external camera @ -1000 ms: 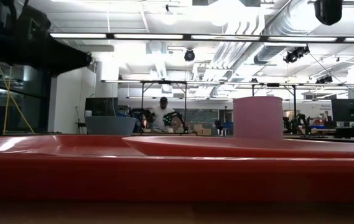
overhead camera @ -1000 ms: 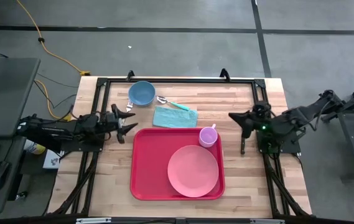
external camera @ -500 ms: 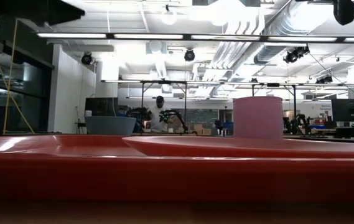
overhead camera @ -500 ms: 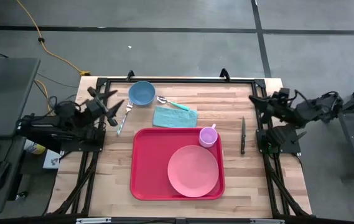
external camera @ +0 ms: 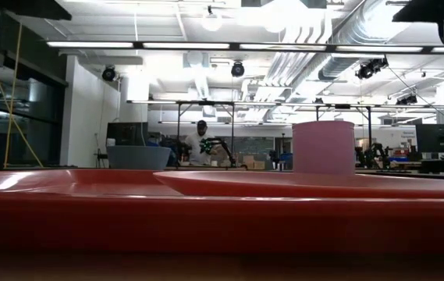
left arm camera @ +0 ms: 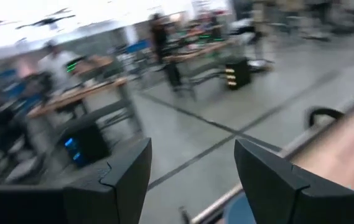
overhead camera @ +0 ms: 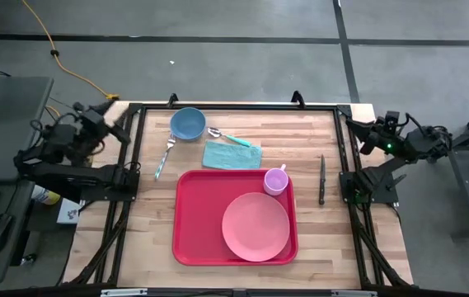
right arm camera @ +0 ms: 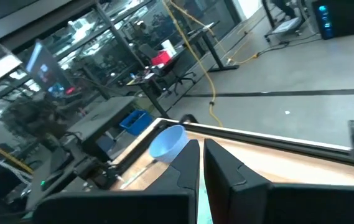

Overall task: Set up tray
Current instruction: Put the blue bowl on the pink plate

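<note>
The red tray [overhead camera: 194, 216] lies on the near middle of the table and fills the foreground of the low view [external camera: 222, 222]. On it rest a round pink plate [overhead camera: 255, 226] and a small pink cup [overhead camera: 275, 180], which stands upright [external camera: 323, 147]. A teal napkin [overhead camera: 232, 154], a blue bowl [overhead camera: 188, 123], a teal-handled spoon [overhead camera: 227, 137], a fork [overhead camera: 163, 157] and a knife [overhead camera: 321, 178] lie on the wood around it. My left gripper [overhead camera: 121, 132] hangs open [left arm camera: 192, 168] over the table's far left corner. My right gripper [overhead camera: 359, 134] is shut [right arm camera: 200, 155] over the far right edge.
A black metal frame [overhead camera: 234, 106] runs around the table's edges. Bare wood shows right of the tray around the knife and left of it near the fork. In the low view a person [external camera: 200, 140] stands far off in the room behind.
Both arms have drawn back from the tabletop, and the left has risen: the left from beside the tray's far left corner toward the far left corner, the right from over the knife toward the far right edge. The fork and the knife now lie free on the wood.
</note>
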Tool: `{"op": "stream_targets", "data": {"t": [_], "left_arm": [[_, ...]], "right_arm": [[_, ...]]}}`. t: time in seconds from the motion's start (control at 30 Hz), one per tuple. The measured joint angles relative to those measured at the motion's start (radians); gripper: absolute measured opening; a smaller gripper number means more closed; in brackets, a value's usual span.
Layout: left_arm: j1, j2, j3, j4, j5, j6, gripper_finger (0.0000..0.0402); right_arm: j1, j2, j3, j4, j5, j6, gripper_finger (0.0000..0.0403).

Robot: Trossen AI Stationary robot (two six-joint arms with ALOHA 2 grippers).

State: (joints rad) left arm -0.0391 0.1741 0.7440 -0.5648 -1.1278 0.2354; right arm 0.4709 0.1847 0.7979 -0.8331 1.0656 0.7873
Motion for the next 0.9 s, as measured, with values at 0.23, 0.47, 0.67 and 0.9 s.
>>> {"op": "stream_targets", "data": {"t": [0.23,0.47,0.67,0.9], "left_arm": [[0.000,0.030,0.076,-0.013,-0.197,-0.009,0.0257],[0.000,0.203,0.210,-0.014,-0.314,0.171,0.0214],[0.000,0.265,0.339,-0.044,-0.295,0.145,0.0176],[0.000,0.266,0.472,-0.435,-0.115,-0.321,0.0169]], "right_arm": [[0.000,-0.015,0.000,-0.103,-0.008,0.079,0.0000],[0.000,-0.015,0.000,-0.105,-0.031,0.088,0.0000],[0.000,-0.015,0.000,-0.106,-0.052,0.087,0.0000],[0.000,-0.015,0.000,-0.106,-0.059,0.078,0.0000]]}}
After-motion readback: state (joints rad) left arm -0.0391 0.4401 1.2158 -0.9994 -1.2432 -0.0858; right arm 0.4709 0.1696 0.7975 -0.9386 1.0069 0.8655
